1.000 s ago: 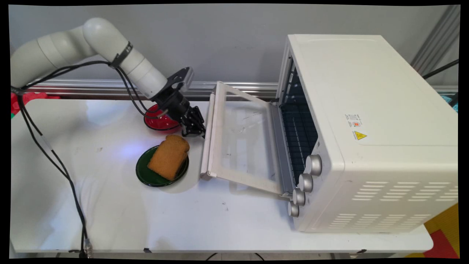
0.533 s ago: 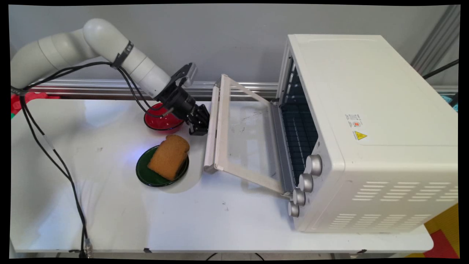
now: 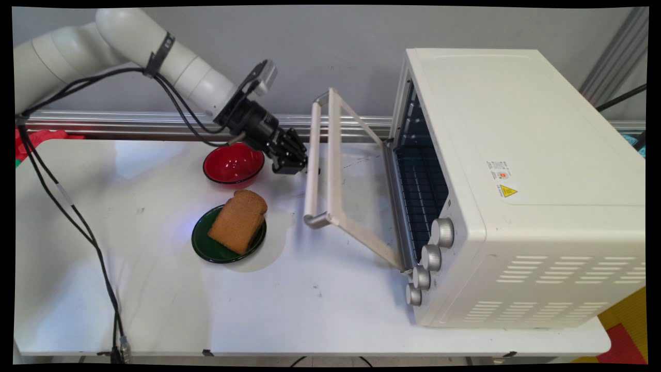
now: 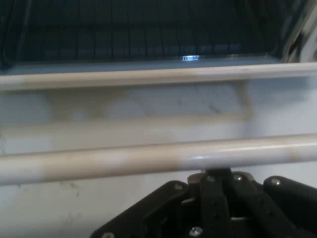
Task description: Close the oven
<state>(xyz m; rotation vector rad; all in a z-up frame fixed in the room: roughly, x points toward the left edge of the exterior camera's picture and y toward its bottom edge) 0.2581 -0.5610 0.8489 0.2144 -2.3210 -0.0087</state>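
Behind the gripper (image 3: 297, 166), a red bowl (image 3: 233, 165); toast (image 3: 238, 220) nearer.

A smooth, matt painted-metal shell is seen on the boxy white toaster oven (image 3: 516, 181), with four brushed-metal knobs (image 3: 431, 257) at its front corner. Its half-raised door (image 3: 356, 206) is made of a clear glass pane in a cream frame, and the cream tubular handle (image 4: 158, 157) shows a satin sheen with scuffs (a bright glint sits near its middle). The round red bowl (image 3: 233, 164) looks glossy, as does the dark green plate (image 3: 217, 247). The brown slice of bread (image 3: 238, 220) appears porous and dull. The white surface (image 3: 310, 310) is matt and faintly marked. The black hand (image 3: 290, 160) looks like matt plastic and metal with small shiny screws.
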